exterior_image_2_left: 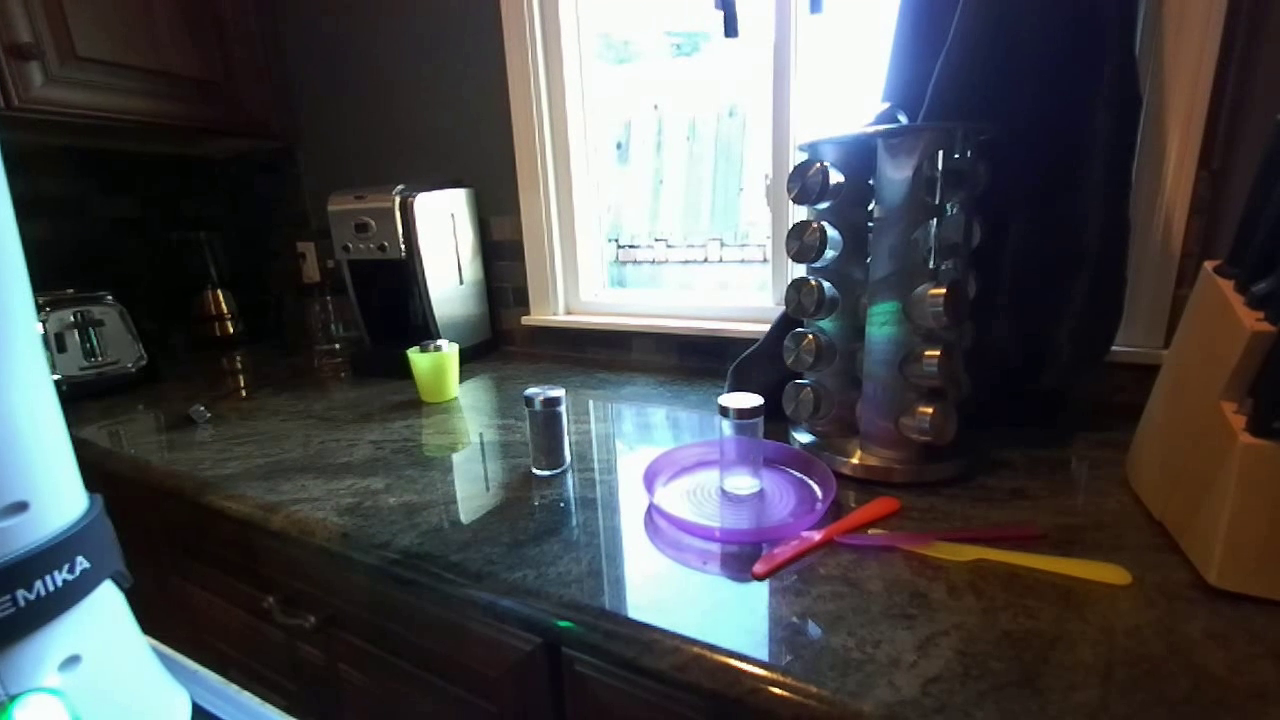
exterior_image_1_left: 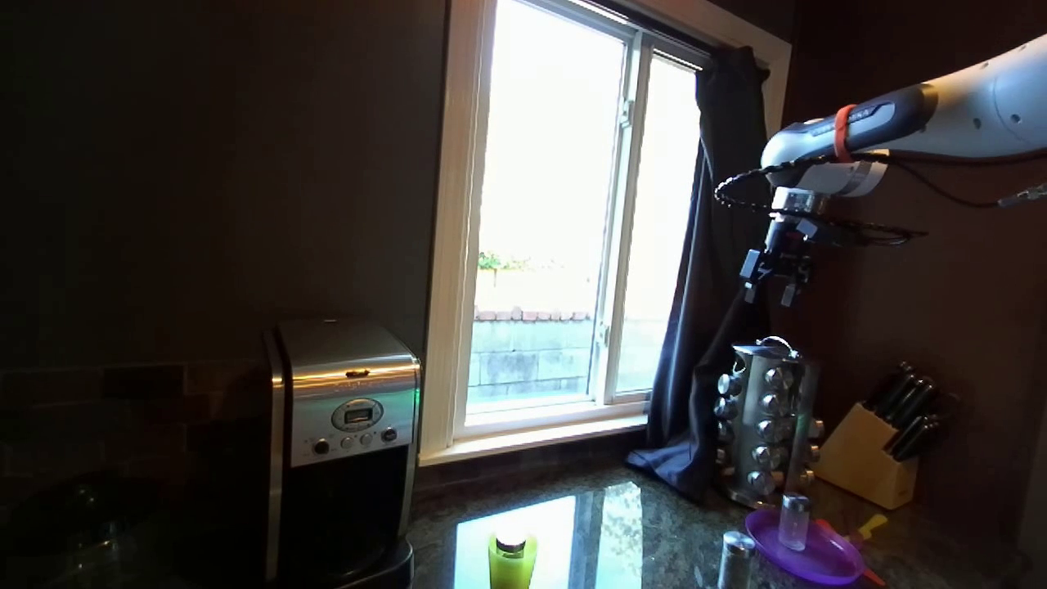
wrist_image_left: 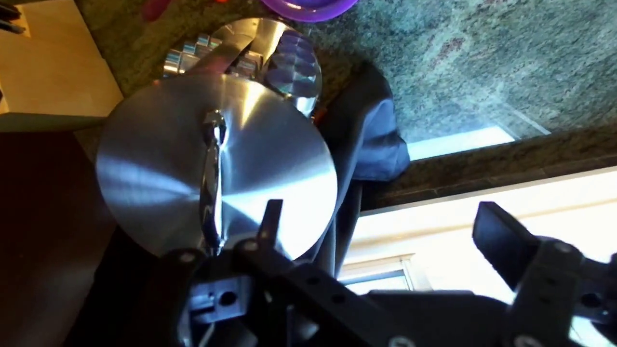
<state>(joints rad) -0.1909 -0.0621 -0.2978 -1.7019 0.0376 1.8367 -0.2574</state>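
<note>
Gripper [exterior_image_1_left: 769, 296], fingers [wrist_image_left: 501, 236] wide apart and empty, hangs higher than the spice rack [exterior_image_2_left: 890, 300] standing near the back edge of the worktop [exterior_image_2_left: 340, 460].

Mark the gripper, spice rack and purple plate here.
Gripper [exterior_image_1_left: 769, 294], in an exterior view: midway between its fingertips.
Spice rack [wrist_image_left: 260, 154], in the wrist view: its round top.
Purple plate [exterior_image_2_left: 690, 497], in an exterior view: its base.

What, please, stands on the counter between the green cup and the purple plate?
A jar with dark contents stands upright there, touching neither; both exterior views show it in between.
</note>
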